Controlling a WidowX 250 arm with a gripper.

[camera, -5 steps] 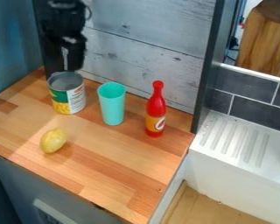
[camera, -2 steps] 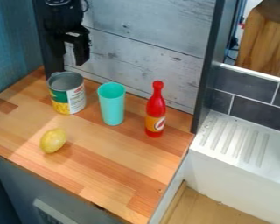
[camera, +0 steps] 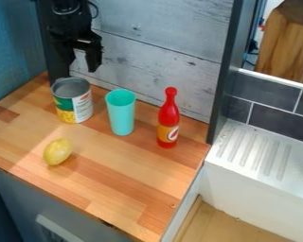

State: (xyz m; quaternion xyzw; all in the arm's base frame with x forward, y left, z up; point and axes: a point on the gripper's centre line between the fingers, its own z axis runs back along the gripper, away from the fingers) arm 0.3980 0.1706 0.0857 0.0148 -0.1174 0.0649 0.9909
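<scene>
The black gripper [camera: 81, 67] hangs at the upper left with its two fingers spread apart and nothing between them. Just below it, an upright can [camera: 72, 100] with a green and yellow label stands on the wooden counter, not touched. To the can's right is an upright teal cup [camera: 121, 113]. Farther right stands a red bottle [camera: 168, 118] with an orange label. A yellow lemon [camera: 57, 151] lies nearer the front left of the counter [camera: 116, 177].
A grey plank wall [camera: 154, 56] rises behind the counter, and a blue wall [camera: 13, 47] bounds the left. A dark vertical post [camera: 227, 78] stands at the back right corner. Beyond it lies a white sink unit [camera: 255, 153] with a ridged drainboard.
The gripper has turned and its fingers have stayed apart, showing a wide gap. It has shifted slightly to the right. The can, cup, bottle and lemon have stayed put.
</scene>
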